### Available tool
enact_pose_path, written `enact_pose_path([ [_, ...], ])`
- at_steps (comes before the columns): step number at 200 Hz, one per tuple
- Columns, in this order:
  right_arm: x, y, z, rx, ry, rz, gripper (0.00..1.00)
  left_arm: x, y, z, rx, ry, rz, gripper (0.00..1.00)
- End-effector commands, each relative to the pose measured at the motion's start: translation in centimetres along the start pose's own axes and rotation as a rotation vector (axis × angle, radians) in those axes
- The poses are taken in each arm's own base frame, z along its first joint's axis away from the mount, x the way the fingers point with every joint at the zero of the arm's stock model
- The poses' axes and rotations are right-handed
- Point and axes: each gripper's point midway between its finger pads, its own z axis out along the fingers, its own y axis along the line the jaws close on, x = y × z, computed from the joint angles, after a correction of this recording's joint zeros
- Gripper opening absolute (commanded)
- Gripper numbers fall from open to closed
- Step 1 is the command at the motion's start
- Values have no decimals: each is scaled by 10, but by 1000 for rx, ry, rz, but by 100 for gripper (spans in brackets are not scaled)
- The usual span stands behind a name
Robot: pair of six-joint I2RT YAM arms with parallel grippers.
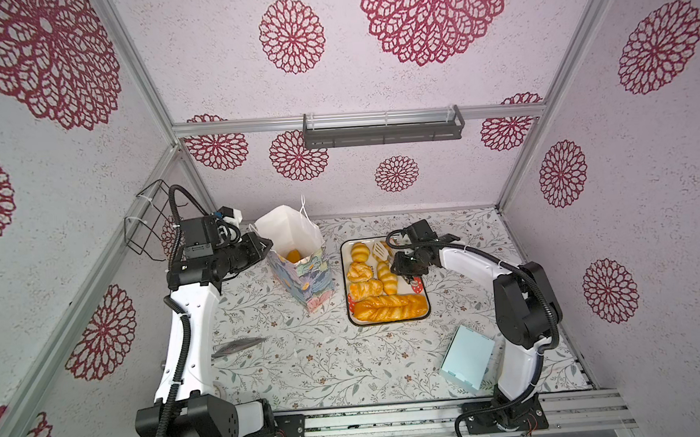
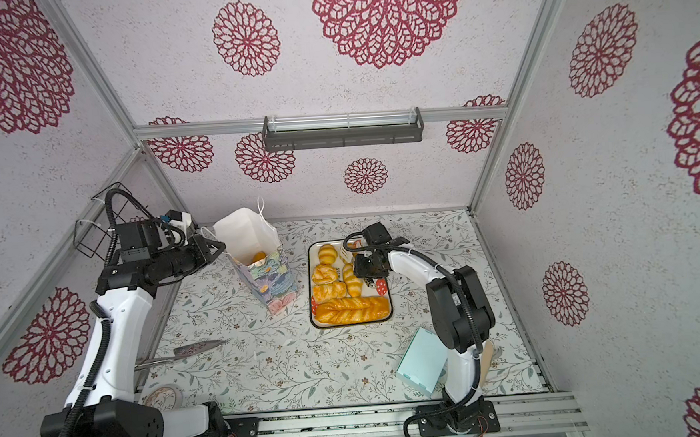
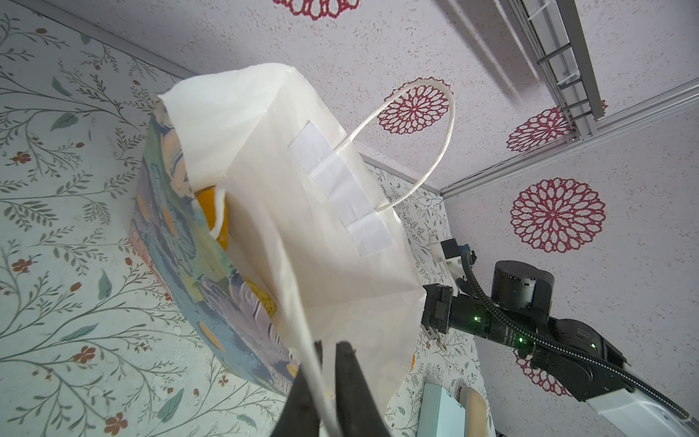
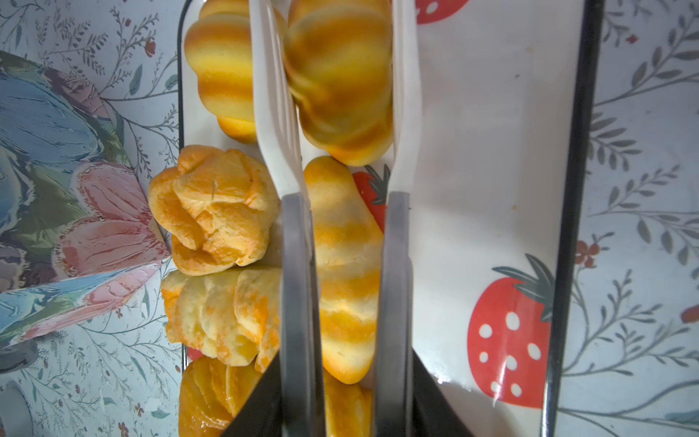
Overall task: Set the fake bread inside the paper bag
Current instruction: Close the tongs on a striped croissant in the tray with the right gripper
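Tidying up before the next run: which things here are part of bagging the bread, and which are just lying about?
In use: bread, bag, tray, tongs.
Lying about: blue box, metal server, tape roll.

A floral-print desk (image 1: 306,355) carries a white tray (image 4: 472,151) with a dark rim and red strawberries. White slotted tongs (image 1: 380,250) with grey handles hang over it. Near the front right lies a light blue flat box (image 1: 467,358), with a pale wooden spatula (image 2: 488,356) just beside it. At the left lie a metal cake server (image 2: 194,349) and a tape roll (image 2: 163,396). A black wire basket (image 1: 149,223) hangs on the left wall, and a dark rack (image 1: 382,132) on the back wall.
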Motion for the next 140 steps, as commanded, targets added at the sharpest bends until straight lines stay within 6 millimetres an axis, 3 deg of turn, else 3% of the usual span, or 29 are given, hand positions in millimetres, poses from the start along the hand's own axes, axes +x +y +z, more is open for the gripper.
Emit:
enact_pose_path([
  [1, -22, 15, -38, -28, -105, -43, 40, -1, -4, -5, 6, -9, 15, 13],
  [140, -31, 35, -88, -89, -189, -48, 40, -3, 4, -13, -60, -37, 21, 11],
])
